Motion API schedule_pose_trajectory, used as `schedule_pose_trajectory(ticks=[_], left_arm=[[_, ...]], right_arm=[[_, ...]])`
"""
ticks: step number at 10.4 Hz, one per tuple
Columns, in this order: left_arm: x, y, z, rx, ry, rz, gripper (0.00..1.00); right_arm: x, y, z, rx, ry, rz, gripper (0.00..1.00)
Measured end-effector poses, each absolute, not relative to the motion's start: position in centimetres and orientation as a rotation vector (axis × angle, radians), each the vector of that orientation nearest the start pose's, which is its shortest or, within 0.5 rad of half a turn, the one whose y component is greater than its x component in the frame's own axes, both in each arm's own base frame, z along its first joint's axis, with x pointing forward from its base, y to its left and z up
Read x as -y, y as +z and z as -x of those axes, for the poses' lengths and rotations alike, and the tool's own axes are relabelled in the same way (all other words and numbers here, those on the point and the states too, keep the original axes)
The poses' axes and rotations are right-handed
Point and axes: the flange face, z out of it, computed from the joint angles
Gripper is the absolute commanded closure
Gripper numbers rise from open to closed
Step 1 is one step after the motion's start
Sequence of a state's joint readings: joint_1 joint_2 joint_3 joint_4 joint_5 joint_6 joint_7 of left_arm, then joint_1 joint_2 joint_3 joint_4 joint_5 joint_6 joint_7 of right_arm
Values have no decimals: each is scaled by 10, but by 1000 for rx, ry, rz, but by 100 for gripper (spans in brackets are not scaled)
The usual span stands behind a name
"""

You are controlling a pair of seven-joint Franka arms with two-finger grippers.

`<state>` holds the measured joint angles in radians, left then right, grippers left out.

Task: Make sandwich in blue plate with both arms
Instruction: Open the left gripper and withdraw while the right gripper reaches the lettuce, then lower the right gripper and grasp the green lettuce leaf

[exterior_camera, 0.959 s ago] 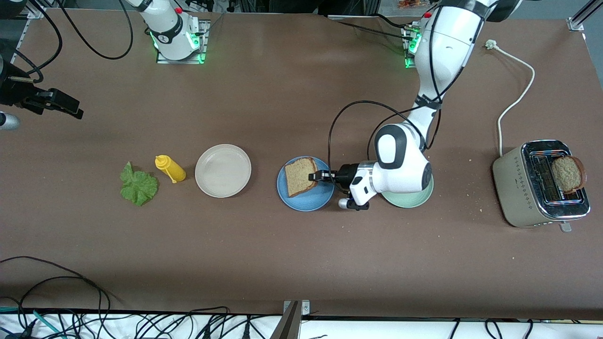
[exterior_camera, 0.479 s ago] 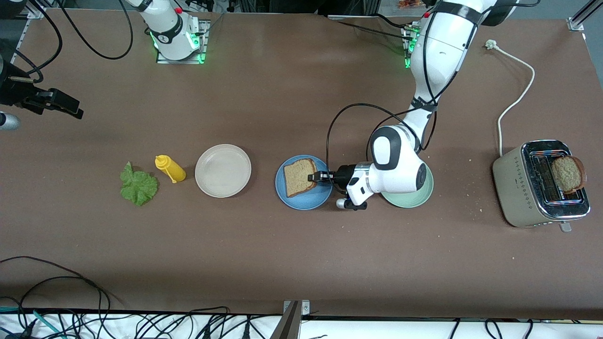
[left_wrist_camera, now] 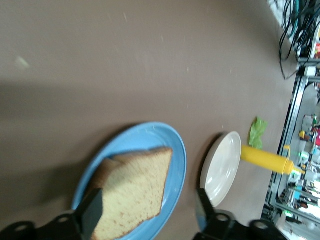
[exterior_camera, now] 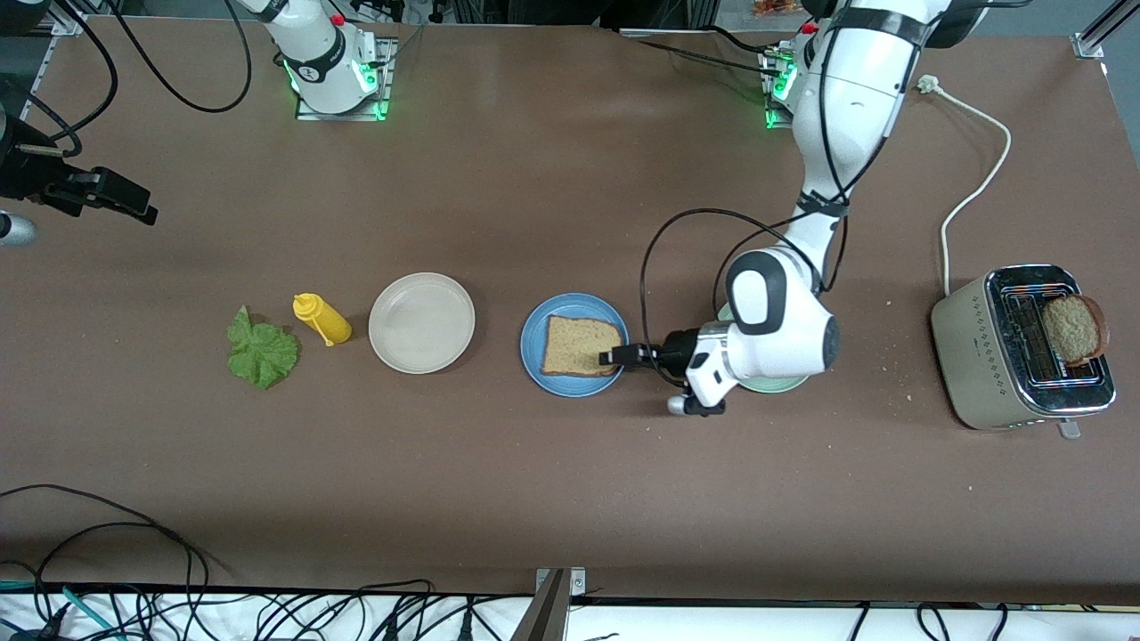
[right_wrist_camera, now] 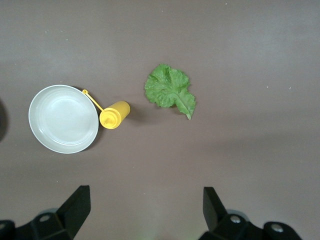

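Note:
One slice of brown bread (exterior_camera: 579, 345) lies flat on the blue plate (exterior_camera: 570, 385). My left gripper (exterior_camera: 614, 358) is low at the plate's rim toward the left arm's end, open. In the left wrist view its fingers (left_wrist_camera: 92, 212) stand wide apart, one over the slice's (left_wrist_camera: 132, 190) edge, gripping nothing. The lettuce leaf (exterior_camera: 261, 352) lies on the table toward the right arm's end. A second slice (exterior_camera: 1075, 328) sticks out of the toaster (exterior_camera: 1015, 356). My right gripper (exterior_camera: 134, 205) waits high at the right arm's end, open and empty (right_wrist_camera: 145, 197), over bare table near the lettuce (right_wrist_camera: 169, 90).
A beige-white plate (exterior_camera: 421, 322) and a yellow squeeze bottle (exterior_camera: 321, 319) lie between the lettuce and the blue plate. A pale green plate (exterior_camera: 775, 385) sits under my left wrist. The toaster's white cord (exterior_camera: 975, 187) runs along the left arm's end of the table.
My left gripper opened and let go of the bread, which went from tilted to flat on the blue plate. The gripper drew back toward the plate's rim. The right arm stayed still.

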<state>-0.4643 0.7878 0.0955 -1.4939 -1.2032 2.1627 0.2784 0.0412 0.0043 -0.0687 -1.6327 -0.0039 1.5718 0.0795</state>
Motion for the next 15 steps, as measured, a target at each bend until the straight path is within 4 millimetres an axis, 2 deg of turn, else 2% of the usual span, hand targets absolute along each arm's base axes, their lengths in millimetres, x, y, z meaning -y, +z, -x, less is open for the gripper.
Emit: schedule_pose_trajectory(ticks=[2, 3, 4, 5, 6, 7, 8, 10, 11, 13, 15], left_arm=[[257, 236, -679, -160, -50, -2290, 0], [227, 262, -694, -119, 23, -2346, 0], [193, 299, -705, -51, 105, -2432, 0], [154, 347, -713, 20, 202, -2525, 0], [116, 404, -709, 114, 261, -2622, 0], [93, 447, -696, 186, 274, -2690, 0], [76, 476, -679, 240, 243, -2737, 0], [39, 521, -648, 298, 166, -2827, 0], [19, 541, -632, 318, 129, -2885, 0], [-9, 571, -600, 350, 41, -2993, 0], [-23, 583, -568, 316, -71, -3058, 0]], right_arm=[[16, 593, -553, -169, 102, 3141, 0], [16, 593, -553, -169, 102, 3141, 0], [16, 593, -553, -171, 99, 3142, 0], [18, 593, -555, -176, 88, 3142, 0], [24, 589, -559, -194, 76, 3141, 0], [32, 581, -564, -217, 79, 3141, 0], [41, 570, -569, -242, 91, 3140, 0], [51, 532, -586, -269, 139, 3142, 0], [51, 506, -598, -268, 154, 3146, 0], [51, 450, -616, -266, 212, 3152, 0], [52, 395, -623, -263, 221, 3158, 0]])
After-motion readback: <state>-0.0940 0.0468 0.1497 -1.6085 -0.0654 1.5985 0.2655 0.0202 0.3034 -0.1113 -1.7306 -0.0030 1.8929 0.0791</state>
